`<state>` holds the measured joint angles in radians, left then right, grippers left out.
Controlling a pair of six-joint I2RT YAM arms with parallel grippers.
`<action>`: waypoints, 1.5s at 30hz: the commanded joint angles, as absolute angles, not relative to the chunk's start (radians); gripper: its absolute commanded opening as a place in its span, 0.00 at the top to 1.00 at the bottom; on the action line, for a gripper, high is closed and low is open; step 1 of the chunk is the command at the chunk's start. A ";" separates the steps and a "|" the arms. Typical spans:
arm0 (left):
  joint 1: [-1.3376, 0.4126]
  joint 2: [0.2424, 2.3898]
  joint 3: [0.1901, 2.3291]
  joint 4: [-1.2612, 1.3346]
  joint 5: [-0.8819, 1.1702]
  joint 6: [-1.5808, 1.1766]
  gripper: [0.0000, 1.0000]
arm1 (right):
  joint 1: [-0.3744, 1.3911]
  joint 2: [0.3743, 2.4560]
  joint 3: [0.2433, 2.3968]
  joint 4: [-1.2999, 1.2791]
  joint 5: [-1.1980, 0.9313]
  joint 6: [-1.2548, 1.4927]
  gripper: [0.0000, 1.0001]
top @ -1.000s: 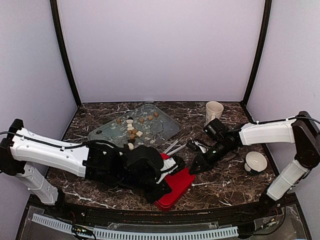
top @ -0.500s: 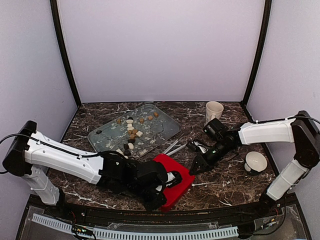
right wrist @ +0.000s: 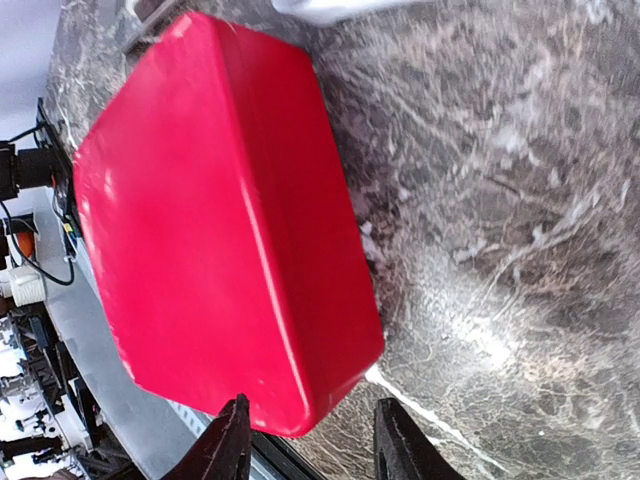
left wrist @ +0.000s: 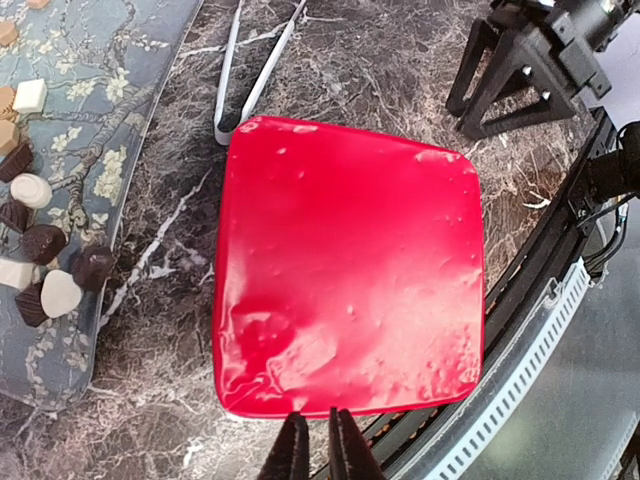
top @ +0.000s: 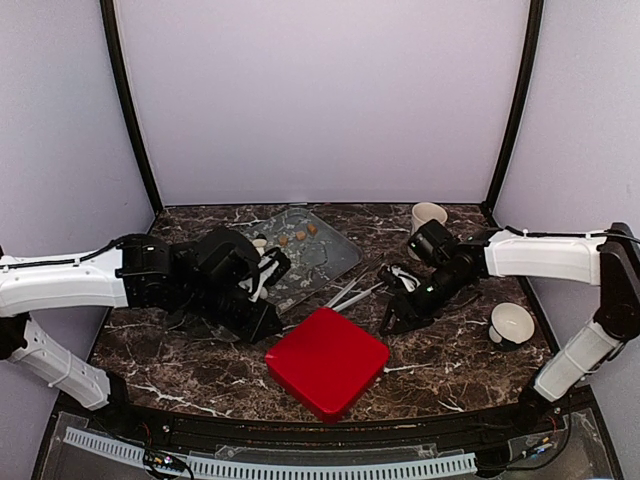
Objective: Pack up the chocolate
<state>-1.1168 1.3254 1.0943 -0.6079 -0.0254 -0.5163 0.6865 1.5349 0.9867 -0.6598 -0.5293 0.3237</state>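
Note:
The chocolate [top: 298,236] lies as small dark, tan and cream lumps on the patterned glass tray [top: 322,256]; in the left wrist view more chocolate [left wrist: 40,245] sits at the tray's [left wrist: 100,90] near edge. A red box [top: 327,361] lies closed and flat on the marble in front, also seen as the red box [left wrist: 350,270] and the red box [right wrist: 210,220]. My left gripper [top: 271,328] hovers between tray and box; the left gripper [left wrist: 312,452] shows only a sliver between its fingers and holds nothing. My right gripper [top: 390,323] stands open just right of the box; the right gripper [right wrist: 312,445] is empty.
White tongs [top: 350,293] lie between the tray and the right gripper, the tongs [left wrist: 245,80] just beyond the box. A cream mug [top: 428,219] stands at the back right and a white cup [top: 512,323] lies near the right arm. The table's front rail [left wrist: 540,330] runs close in front of the box.
My left arm has pulled back off the red box toward the tray, leaving the box uncovered and closed. The right gripper's fingers have spread wider and shifted slightly away.

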 commanded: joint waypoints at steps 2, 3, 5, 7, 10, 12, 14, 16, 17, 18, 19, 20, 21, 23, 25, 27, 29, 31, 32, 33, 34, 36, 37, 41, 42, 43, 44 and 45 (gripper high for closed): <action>-1.094 1.364 0.991 -0.636 0.006 -0.557 0.97 | 0.682 1.525 1.020 -0.658 -0.524 0.337 0.58; -1.094 1.380 0.973 -0.627 0.009 -0.561 0.97 | 0.681 1.529 1.015 -0.650 -0.529 0.339 0.58; -1.094 1.414 0.944 -0.605 0.020 -0.563 0.98 | 0.681 1.538 1.000 -0.634 -0.540 0.344 0.58; -1.093 1.452 0.931 -0.604 0.028 -0.565 0.99 | 0.681 1.541 0.978 -0.615 -0.550 0.349 0.59; -1.094 1.487 0.953 -0.645 0.024 -0.566 1.00 | 0.681 1.540 0.950 -0.604 -0.556 0.353 0.60; -1.094 1.469 1.004 -0.668 0.010 -0.544 1.00 | 0.681 1.531 0.939 -0.602 -0.557 0.354 0.60; -1.094 1.448 1.065 -0.669 -0.012 -0.509 1.00 | 0.681 1.525 0.932 -0.599 -0.561 0.357 0.60; -1.094 1.455 1.148 -0.698 -0.038 -0.471 1.00 | 0.681 1.526 0.931 -0.597 -0.563 0.358 0.61; -1.094 1.471 1.196 -0.714 -0.050 -0.449 1.00 | 0.681 1.528 0.931 -0.596 -0.563 0.359 0.61; -1.094 1.488 1.239 -0.726 -0.058 -0.431 1.00 | 0.681 1.528 0.932 -0.595 -0.562 0.360 0.61; -1.094 1.507 1.275 -0.730 -0.062 -0.415 1.00 | 0.681 1.528 0.932 -0.595 -0.561 0.361 0.61; -1.094 1.525 1.305 -0.728 -0.065 -0.407 1.00 | 0.681 1.527 0.931 -0.594 -0.562 0.362 0.61; -1.094 1.545 1.325 -0.718 -0.071 -0.399 1.00 | 0.681 1.526 0.930 -0.592 -0.562 0.363 0.61; -1.094 1.594 1.355 -0.694 -0.081 -0.383 1.00 | 0.681 1.524 0.927 -0.589 -0.562 0.366 0.61; -1.092 1.644 1.377 -0.668 -0.099 -0.381 1.00 | 0.680 1.520 0.922 -0.586 -0.563 0.371 0.61; -1.087 1.691 1.387 -0.625 -0.100 -0.382 1.00 | 0.680 1.515 0.914 -0.581 -0.564 0.378 0.61; -1.076 1.741 1.389 -0.578 -0.106 -0.382 1.00 | 0.680 1.510 0.910 -0.579 -0.563 0.381 0.61; -1.045 1.821 1.405 -0.572 -0.103 -0.407 1.00 | 0.680 1.508 0.906 -0.576 -0.562 0.385 0.61; -1.034 1.850 1.409 -0.567 -0.102 -0.414 0.99 | 0.680 1.507 0.903 -0.574 -0.564 0.387 0.61; -1.028 1.878 1.410 -0.556 -0.104 -0.413 0.99 | 0.680 1.506 0.899 -0.571 -0.567 0.388 0.61; -1.024 1.903 1.411 -0.547 -0.098 -0.400 0.99 | 0.680 1.503 0.896 -0.567 -0.568 0.389 0.61; -1.017 1.951 1.433 -0.573 -0.067 -0.391 1.00 | 0.681 1.496 0.896 -0.567 -0.570 0.390 0.61; -1.017 1.962 1.444 -0.590 -0.051 -0.385 1.00 | 0.680 1.491 0.902 -0.571 -0.567 0.388 0.61; -1.019 1.877 1.428 -0.586 -0.021 -0.386 1.00 | 0.681 1.481 0.959 -0.620 -0.534 0.348 0.64; -1.019 1.851 1.424 -0.588 -0.021 -0.388 1.00 | 0.682 1.478 0.974 -0.630 -0.528 0.338 0.66; -1.019 1.818 1.425 -0.597 -0.022 -0.388 1.00 | 0.684 1.474 0.990 -0.643 -0.525 0.333 0.68; -1.019 1.795 1.425 -0.605 -0.018 -0.390 0.99 | 0.691 1.469 1.008 -0.653 -0.519 0.327 0.71; -1.019 1.773 1.421 -0.618 -0.016 -0.392 0.99 | 0.697 1.464 1.024 -0.661 -0.516 0.322 0.73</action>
